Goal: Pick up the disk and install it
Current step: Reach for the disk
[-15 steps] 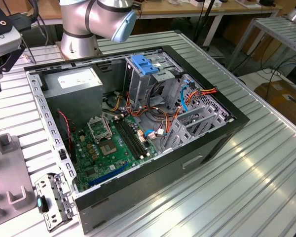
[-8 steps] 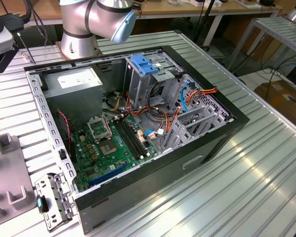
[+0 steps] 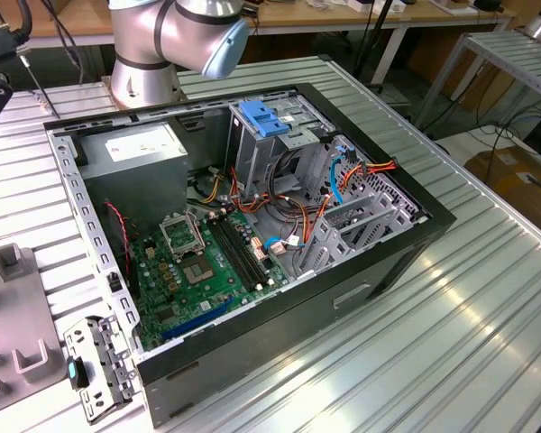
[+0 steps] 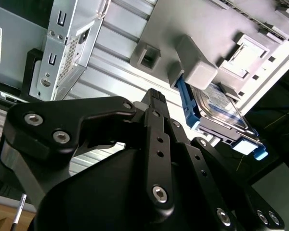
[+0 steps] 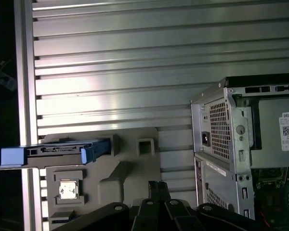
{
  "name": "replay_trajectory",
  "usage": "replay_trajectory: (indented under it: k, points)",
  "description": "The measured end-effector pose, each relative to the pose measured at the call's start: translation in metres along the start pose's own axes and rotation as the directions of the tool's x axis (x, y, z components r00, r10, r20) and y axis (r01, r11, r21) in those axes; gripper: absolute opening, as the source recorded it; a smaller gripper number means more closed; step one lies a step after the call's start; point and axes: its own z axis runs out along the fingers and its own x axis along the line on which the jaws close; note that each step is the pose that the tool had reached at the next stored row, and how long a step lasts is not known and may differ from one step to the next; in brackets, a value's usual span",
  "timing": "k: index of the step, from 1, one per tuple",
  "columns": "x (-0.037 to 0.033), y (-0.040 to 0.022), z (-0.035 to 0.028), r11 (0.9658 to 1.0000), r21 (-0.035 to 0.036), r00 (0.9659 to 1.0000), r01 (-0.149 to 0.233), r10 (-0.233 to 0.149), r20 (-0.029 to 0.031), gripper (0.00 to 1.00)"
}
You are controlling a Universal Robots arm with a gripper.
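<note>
Collision risk at the disk (image 4: pixel 216 108) in its grey holder (image 4: pixel 195 67)
My gripper (image 4: pixel 154 96) is pressed together and empty, near the silver-grey disk, which stands on edge with blue side rails (image 4: pixel 188 103) in that holder on the table (image 5: pixel 135 72) beside the case (image 5: pixel 231 130); coming down unspread, I judge it could knock or tilt it

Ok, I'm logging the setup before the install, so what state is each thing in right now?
Disk: slotted in the grey holder, outside the case, not held.
Pincer: near the disk, not touching it.
Computer case: lying on its side, open.
Power supply: mounted inside the case.
Chip socket: bare, no cooler on it.
Cables: loose inside the case.
</note>
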Motion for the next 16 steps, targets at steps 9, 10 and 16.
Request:
replay_trajectory:
  k: [9, 10, 16]
  points:
    - [0.0205, -0.0016, 0.0007, 1.0000, 0.0000, 1.0000, 0.000, 0.000, -0.0003, 0.11]
    - [0.0220, -0.0017, 0.0007, 1.0000, 0.0000, 1.0000, 0.000, 0.000, -0.0003, 0.11]
    - [0.0236, -0.0019, 0.0007, 1.0000, 0.0000, 1.0000, 0.000, 0.000, -0.0004, 0.11]
